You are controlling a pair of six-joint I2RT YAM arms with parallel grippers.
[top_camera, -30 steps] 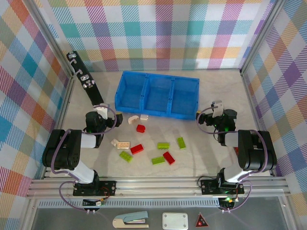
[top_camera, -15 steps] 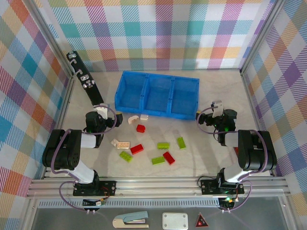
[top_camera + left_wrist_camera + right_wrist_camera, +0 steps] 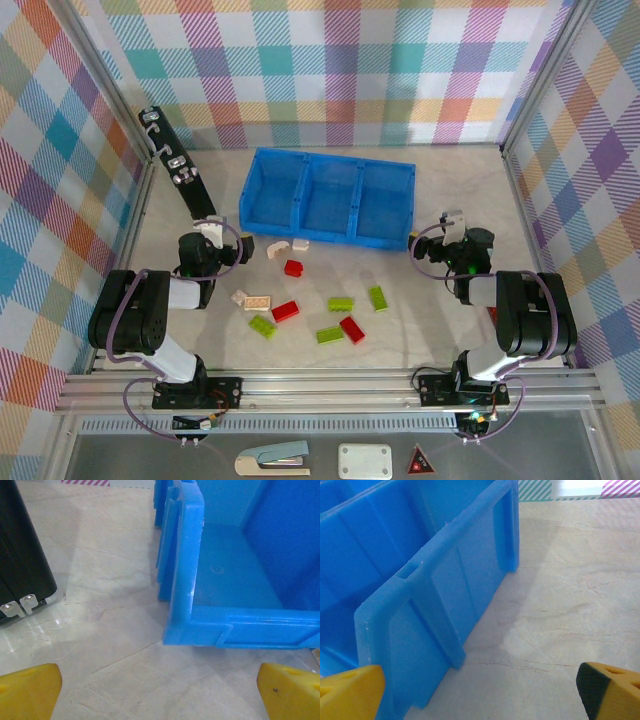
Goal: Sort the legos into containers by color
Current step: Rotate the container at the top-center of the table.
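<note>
Top external view: blue tray (image 3: 335, 160) of three square compartments at the far middle of the desk (image 3: 440, 320), long side running left to right, no brick to be seen inside. Legos (image 3: 285, 311) loose on the desk on the near side of the tray, between the two arms: white and cream ones (image 3: 277, 248) by the tray's left front corner and further toward the bases, red ones (image 3: 293, 267) mid-scatter, lime green ones (image 3: 341, 304) toward the right and near side. Left fingers (image 3: 222, 243) just left of the nearest white pieces, long axis of those roughly across the desk; right fingers (image 3: 455, 238) off the tray's right end, well apart from every brick. Judged: left arm the nearer for a first pick, sorting not yet begun. Black bar (image 3: 178, 172) lying diagonally at far left. Left wrist view: left fingertips (image 3: 27, 690), yellow, at both lower corners, spread wide, nothing between them; tray's left front corner ahead and to the right, end of black bar at left. Right wrist view: right fingertips (image 3: 350, 690) likewise spread wide and bare; tray's ribbed right end wall ahead on the left, open desk to the right.
</note>
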